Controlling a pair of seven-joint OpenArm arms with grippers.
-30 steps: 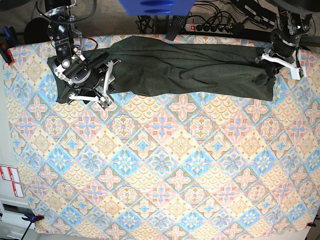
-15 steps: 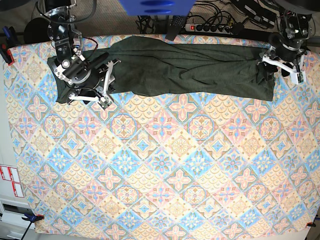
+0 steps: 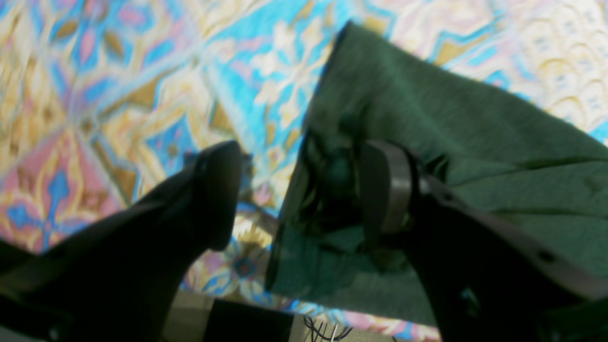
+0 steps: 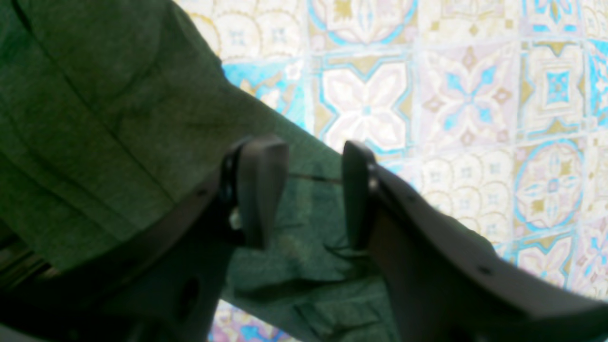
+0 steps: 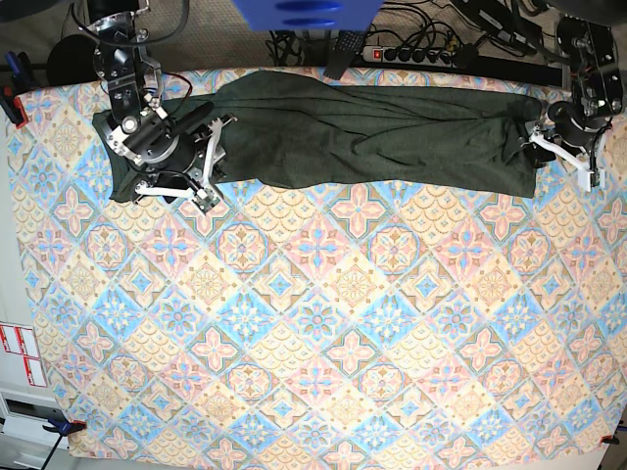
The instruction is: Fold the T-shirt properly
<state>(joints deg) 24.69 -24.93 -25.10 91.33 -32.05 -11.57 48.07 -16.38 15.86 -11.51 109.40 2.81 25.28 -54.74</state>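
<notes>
Patterned cloth [image 5: 323,323] in pink, blue and cream tile motifs covers the whole work surface, and beyond its left edge a power strip [image 5: 416,55] lies among dark cables on a grey floor.

Along the far part of that cloth lies the T-shirt [image 5: 362,132], a dark olive-green piece of soft, slightly heathered knit with no print. It is stretched into a long band whose long axis runs left to right, from under the arm at far left to the arm at far right. Shallow folds and creases run lengthwise through it, the far edge bulges up near the middle-left, and its right end is bunched into a gathered lump.

At that right end sits the left gripper [image 5: 560,155], with white fingers. In the left wrist view its two dark fingers [image 3: 387,190] stand well apart; one lies against a rumpled fold at the shirt's edge, the other [image 3: 216,190] hangs over bare patterned cloth, so nothing is pinched between them.

At the left end the right gripper [image 5: 206,162] rests over the shirt. In the right wrist view its fingers [image 4: 259,187] are parted with a gap between them, green fabric showing in that gap and below; a thin dark thread crosses between the tips. Whether the tips touch the fabric cannot be told.
</notes>
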